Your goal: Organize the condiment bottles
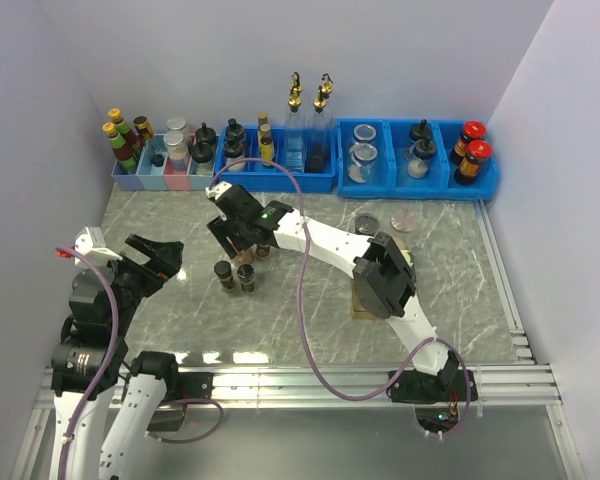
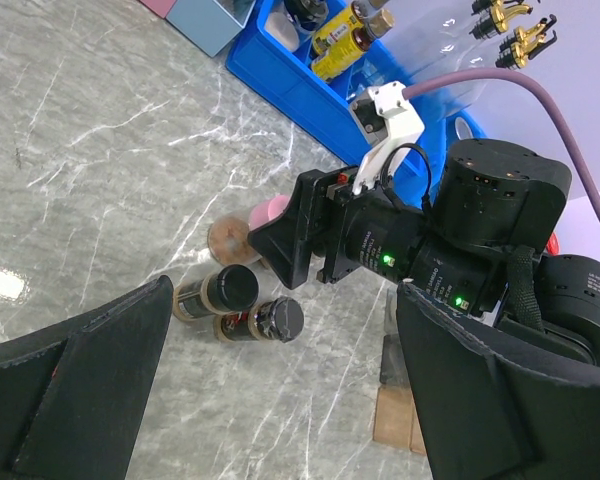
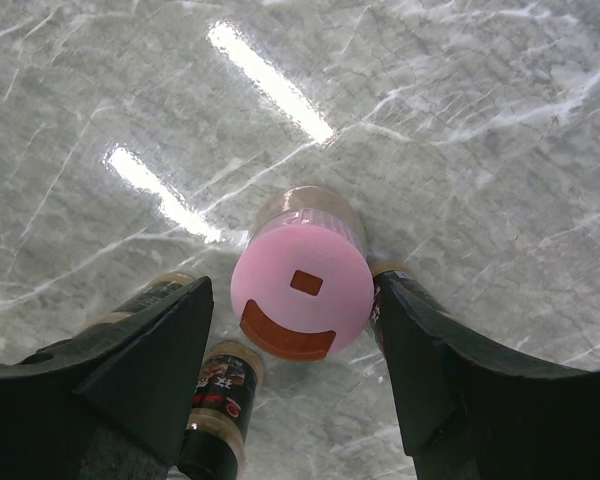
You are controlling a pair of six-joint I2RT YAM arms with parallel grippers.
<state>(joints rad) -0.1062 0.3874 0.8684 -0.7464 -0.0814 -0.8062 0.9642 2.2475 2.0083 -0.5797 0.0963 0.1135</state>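
Observation:
A pink-lidded spice jar (image 3: 302, 285) stands upright on the marble table between the fingers of my right gripper (image 3: 292, 292), which is open around it with a gap on each side. The jar also shows in the left wrist view (image 2: 242, 228). Two black-lidded jars (image 1: 223, 272) (image 1: 246, 277) stand close together just in front of it; they also show in the left wrist view (image 2: 225, 292) (image 2: 270, 320). Another dark jar (image 1: 263, 250) stands beside the right gripper (image 1: 235, 243). My left gripper (image 1: 155, 255) is open and empty, left of the jars.
Blue bins (image 1: 280, 180) along the back wall hold more jars, four tall gold-spouted bottles (image 1: 295, 115) and red-capped sauce bottles (image 1: 470, 150). Small blue and pink bins (image 1: 145, 180) stand at back left. Two loose lids (image 1: 368, 220) lie on the table. A brown block (image 2: 400, 420) lies under the right arm.

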